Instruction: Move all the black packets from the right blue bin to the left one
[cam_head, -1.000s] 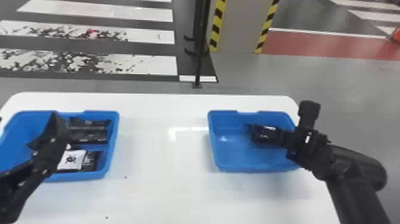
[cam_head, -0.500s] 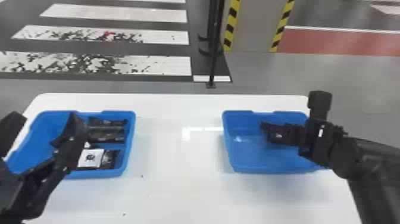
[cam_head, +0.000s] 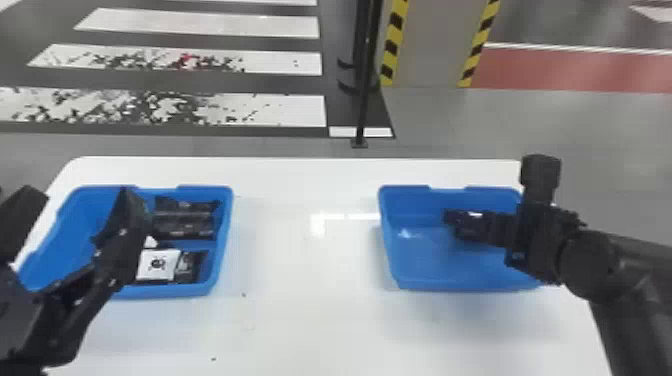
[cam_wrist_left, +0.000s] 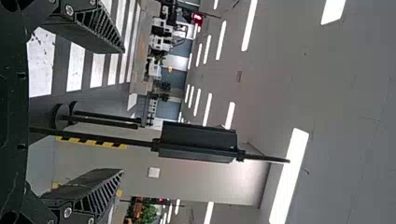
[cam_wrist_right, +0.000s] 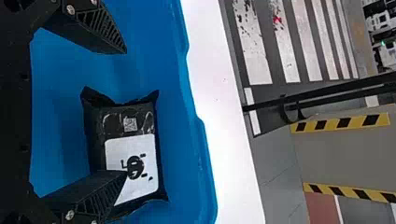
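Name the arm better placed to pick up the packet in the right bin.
Right, probably: the open right claw is at the packet, while the left claw is by the left bin.

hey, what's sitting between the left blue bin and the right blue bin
Nothing: the head view shows bare white tabletop, with a bright reflection on it, between the left bin and right bin.
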